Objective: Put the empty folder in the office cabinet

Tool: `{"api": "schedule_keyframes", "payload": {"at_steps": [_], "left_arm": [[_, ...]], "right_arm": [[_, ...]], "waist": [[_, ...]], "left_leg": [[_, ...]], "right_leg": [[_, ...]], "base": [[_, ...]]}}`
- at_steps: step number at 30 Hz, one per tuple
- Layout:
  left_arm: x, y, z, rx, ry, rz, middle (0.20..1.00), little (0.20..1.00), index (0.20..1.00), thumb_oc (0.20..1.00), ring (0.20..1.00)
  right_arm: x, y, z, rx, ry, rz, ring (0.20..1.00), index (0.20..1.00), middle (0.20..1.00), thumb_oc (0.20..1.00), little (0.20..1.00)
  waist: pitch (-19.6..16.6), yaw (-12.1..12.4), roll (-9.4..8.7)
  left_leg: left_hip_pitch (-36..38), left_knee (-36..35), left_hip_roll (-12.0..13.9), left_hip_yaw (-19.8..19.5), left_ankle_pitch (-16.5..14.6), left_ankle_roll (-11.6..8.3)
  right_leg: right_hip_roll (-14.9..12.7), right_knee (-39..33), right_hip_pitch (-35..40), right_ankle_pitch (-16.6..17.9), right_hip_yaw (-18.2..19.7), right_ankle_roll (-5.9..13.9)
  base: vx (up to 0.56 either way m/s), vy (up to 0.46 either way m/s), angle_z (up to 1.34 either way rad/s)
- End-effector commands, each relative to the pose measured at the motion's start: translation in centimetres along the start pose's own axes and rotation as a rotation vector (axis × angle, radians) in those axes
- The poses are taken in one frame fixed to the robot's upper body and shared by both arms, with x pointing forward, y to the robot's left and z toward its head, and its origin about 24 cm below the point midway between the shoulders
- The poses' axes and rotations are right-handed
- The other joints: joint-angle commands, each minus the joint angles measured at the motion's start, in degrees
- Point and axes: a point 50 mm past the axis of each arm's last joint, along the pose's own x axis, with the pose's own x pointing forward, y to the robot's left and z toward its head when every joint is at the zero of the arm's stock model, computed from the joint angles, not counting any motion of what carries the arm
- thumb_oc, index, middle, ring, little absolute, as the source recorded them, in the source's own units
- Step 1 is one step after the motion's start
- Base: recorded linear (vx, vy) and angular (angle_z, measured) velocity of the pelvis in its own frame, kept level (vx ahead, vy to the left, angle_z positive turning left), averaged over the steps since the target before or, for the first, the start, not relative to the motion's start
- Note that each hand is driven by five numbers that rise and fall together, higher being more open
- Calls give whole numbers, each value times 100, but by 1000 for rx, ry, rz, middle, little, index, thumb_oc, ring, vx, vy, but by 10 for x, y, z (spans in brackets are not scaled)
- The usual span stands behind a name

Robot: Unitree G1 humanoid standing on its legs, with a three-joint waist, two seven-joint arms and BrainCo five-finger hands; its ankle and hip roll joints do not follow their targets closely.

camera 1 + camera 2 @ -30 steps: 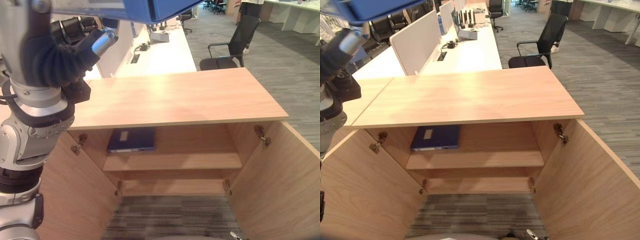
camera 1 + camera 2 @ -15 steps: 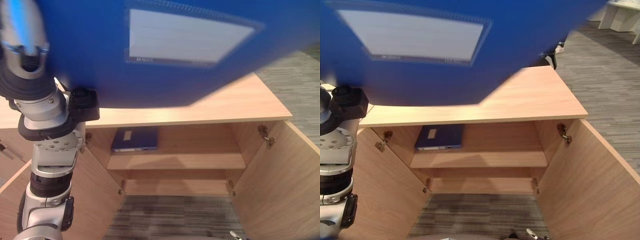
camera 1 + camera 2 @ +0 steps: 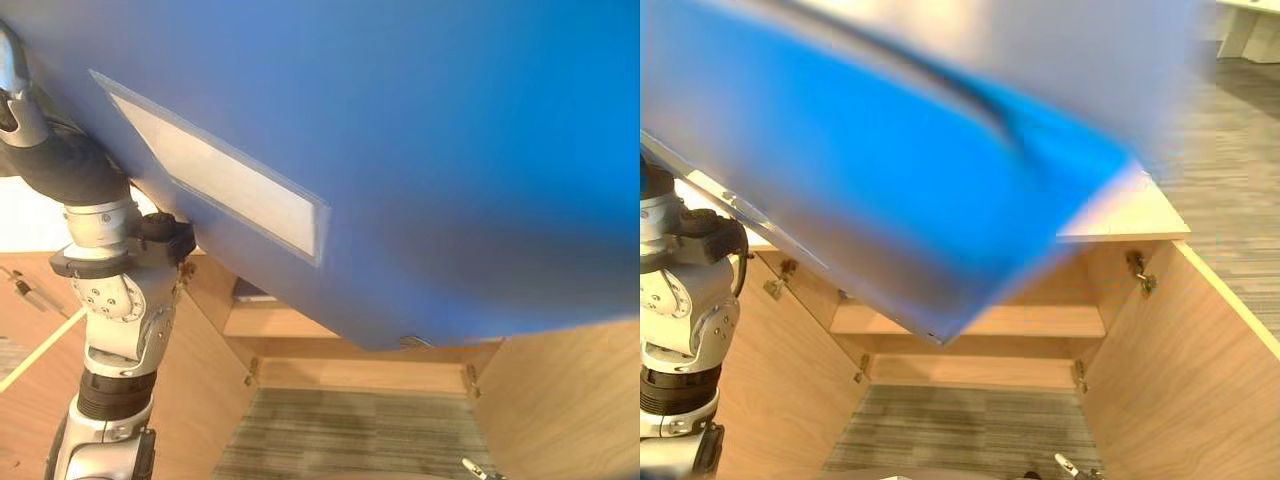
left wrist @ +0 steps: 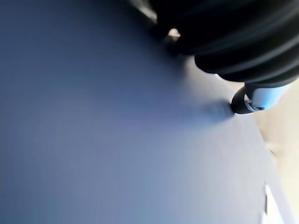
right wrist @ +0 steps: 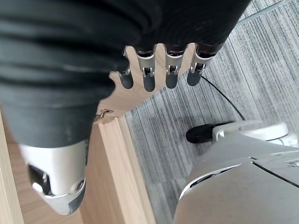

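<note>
Blue folder (image 3: 430, 150) blocks most of my head views, carried high on my left hand (image 4: 254, 98), a thumb tip pressed to its cover; I cannot tell how the fingers sit behind it. Beneath it the wooden cabinet (image 3: 1160, 330) stands open, both doors swung wide, shelf (image 3: 1040, 322) partly visible. I should level the folder, lower it and slide it in edge first, clearing the cabinet's top. Another folder (image 3: 252, 292) lies at the shelf's left. My right hand (image 5: 159, 74) hangs empty, fingers relaxed, beside the right door.
</note>
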Motion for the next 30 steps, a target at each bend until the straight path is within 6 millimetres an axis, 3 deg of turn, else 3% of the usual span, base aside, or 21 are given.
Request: {"api": "schedule_keyframes", "payload": {"at_steps": [1, 9, 13, 14, 15, 17, 23, 30], "left_arm": [[5, 11, -3, 6, 22, 18, 200, 200, 200, 200, 200], [-20, 20, -20, 54, 169, 50, 200, 200, 200, 200, 200], [-34, 25, -27, 79, 238, 71, 200, 200, 200, 200, 200], [-42, 28, -30, 101, 277, 77, 200, 200, 200, 200, 200], [-42, 28, -30, 102, 278, 78, 200, 200, 200, 200, 200], [-48, 31, -33, 113, 308, 92, 200, 200, 200, 200, 200], [-67, 44, -37, 181, 388, 123, 200, 200, 200, 200, 200], [-77, 50, -39, 225, 433, 123, 200, 200, 200, 200, 200]], "right_arm": [[2, 19, 17, -5, -52, 47, 1000, 1000, 1000, 1000, 1000], [1, 33, 28, 8, -109, 114, 1000, 1000, 1000, 1000, 1000], [-3, 49, 47, -11, -202, 194, 1000, 1000, 1000, 1000, 1000], [-9, 63, 70, -25, -315, 266, 1000, 1000, 1000, 1000, 1000], [-9, 62, 70, -26, -314, 265, 1000, 1000, 1000, 1000, 1000], [-21, 73, 96, -17, -445, 343, 1000, 1000, 1000, 1000, 1000], [-89, 84, 175, 41, -902, 616, 1000, 1000, 1000, 1000, 1000], [-152, 84, 216, 46, -1184, 816, 1000, 1000, 1000, 1000, 1000]], "waist": [[106, -45, -384], [134, -25, -421], [151, -3, -435], [167, 8, -445], [164, 5, -444], [165, 4, -456], [151, -40, -499], [107, -69, -556]], "left_leg": [[-627, 48, 3, 94, 826, -137], [-621, 42, 14, 88, 807, -126], [-623, 46, 20, 95, 802, -128], [-627, 42, 23, 92, 800, -131], [-625, 42, 23, 91, 800, -131], [-623, 37, 22, 97, 796, -132], [-620, 31, 50, 135, 794, -138], [-624, 21, 67, 154, 787, -136]], "right_leg": [[-126, 200, 862, -1005, -1, 241], [-125, 195, 853, -999, 6, 234], [-129, 202, 835, -998, 11, 232], [-131, 196, 828, -998, 15, 232], [-131, 195, 830, -998, 14, 232], [-131, 192, 827, -997, 17, 232], [-163, 214, 792, -994, 39, 247], [-167, 233, 738, -987, 73, 250]], "base": [[0, 0, 0], [0, 0, 0], [0, 0, 0], [0, 0, 0], [0, 0, 0], [0, 0, 0], [0, 0, 0], [0, 0, 0]]}}
